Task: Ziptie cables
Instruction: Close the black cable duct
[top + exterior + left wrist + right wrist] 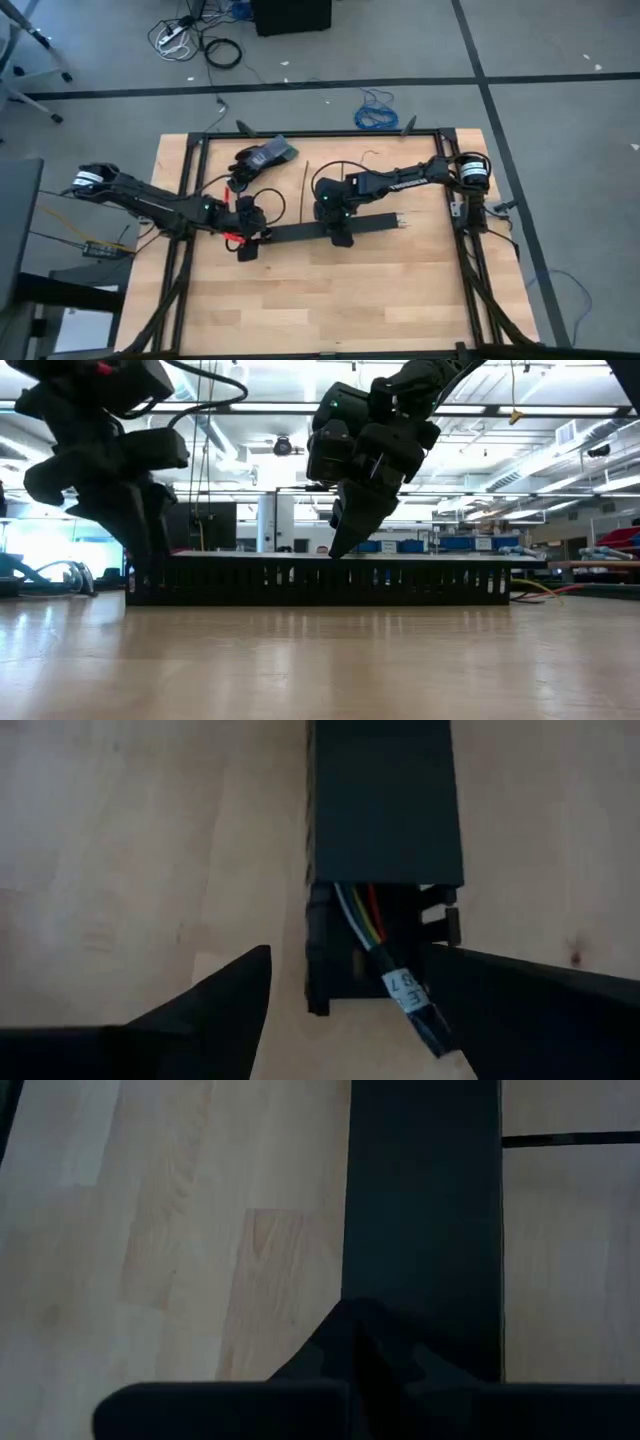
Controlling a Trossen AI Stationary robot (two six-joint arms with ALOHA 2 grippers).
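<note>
A long black slotted channel lies across the middle of the table with its cover on. The cables run inside it. Their coloured wires and a white label show at its left end, and pale wire ends stick out of its right end. My left gripper is open, one finger on either side of the channel's left end. My right gripper is shut, its tips on the channel's cover near the middle. One thin black ziptie lies on the table just beyond the channel. My left gripper's fingers flank the channel's open left end; I cannot tell whether one finger touches the labelled cable end. My right gripper presses its shut fingertips down on the channel's cover near mid-length, slanting down from above. The channel lies flat on the table.
A dark glove-like bundle lies at the table's far side, left of the ziptie. Black frame rails run along the left, right and far edges. Bare wood stretches between the channel and the near edge.
</note>
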